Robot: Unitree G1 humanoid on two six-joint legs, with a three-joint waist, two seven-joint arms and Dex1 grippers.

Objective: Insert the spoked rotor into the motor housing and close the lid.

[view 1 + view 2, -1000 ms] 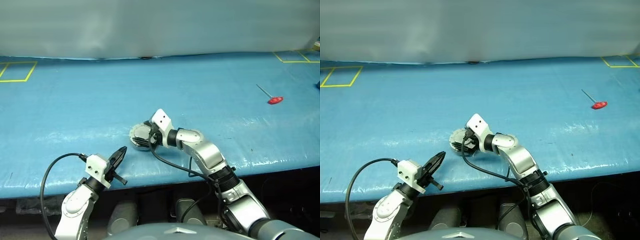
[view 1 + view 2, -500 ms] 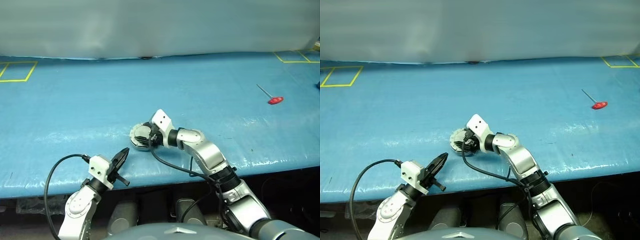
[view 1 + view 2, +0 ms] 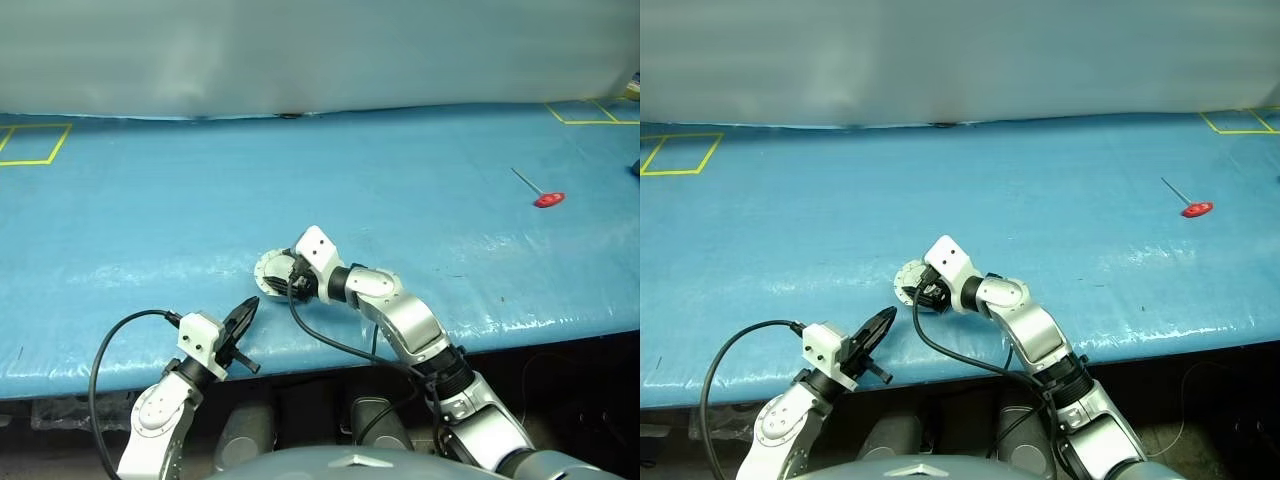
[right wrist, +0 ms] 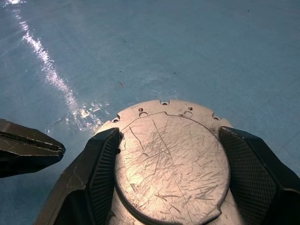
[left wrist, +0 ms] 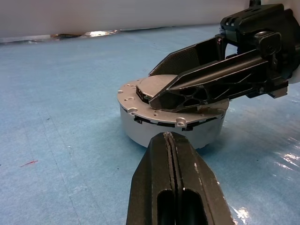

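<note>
Hovering at the near edge of the blue counter (image 3: 150,220), the left claw (image 3: 244,312) has its two black fingers pressed together, tips aimed at the motor housing (image 5: 140,129) and apart from it. Just beyond, the housing sits flat on the counter with the lid (image 4: 171,164) lying shut on top, its plain scratched outer face and raised centre upward; the spoked rotor is hidden from sight. The right claw (image 4: 171,176) reaches in from the robot's right with its fingers (image 4: 255,164) spread to either side of the lid's raised centre, one along each flank; whether the pads actually press the metal cannot be told. Farther back and well to the right lies a thin tool with a red handle (image 3: 548,200). Yellow tape squares (image 3: 35,143) mark the far corners of the counter.
</note>
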